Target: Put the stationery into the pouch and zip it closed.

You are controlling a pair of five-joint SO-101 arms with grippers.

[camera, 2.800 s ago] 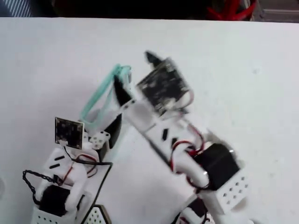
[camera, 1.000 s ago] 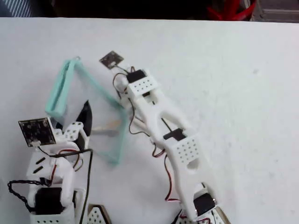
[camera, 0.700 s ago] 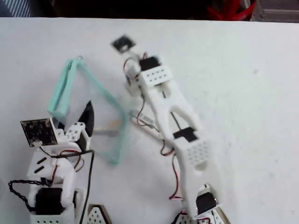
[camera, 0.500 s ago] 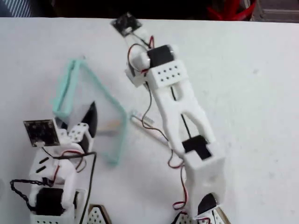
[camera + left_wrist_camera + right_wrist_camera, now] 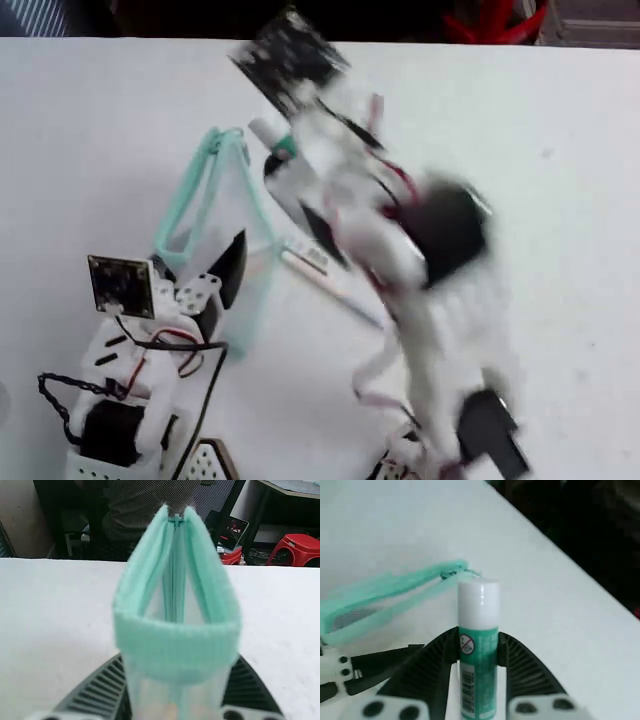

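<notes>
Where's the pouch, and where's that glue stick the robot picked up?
pouch (image 5: 175, 650), left wrist view, on its green front rim.
glue stick (image 5: 478, 605), right wrist view, on its white cap.

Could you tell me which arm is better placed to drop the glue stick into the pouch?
Right: the right hand grips the glue stick close to the pouch, which the left hand is holding.

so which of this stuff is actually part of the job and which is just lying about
Job: pouch, in the left gripper; glue stick, in the right gripper; thin pen-like item on the table.
Lying about: red stool beyond the table.
</notes>
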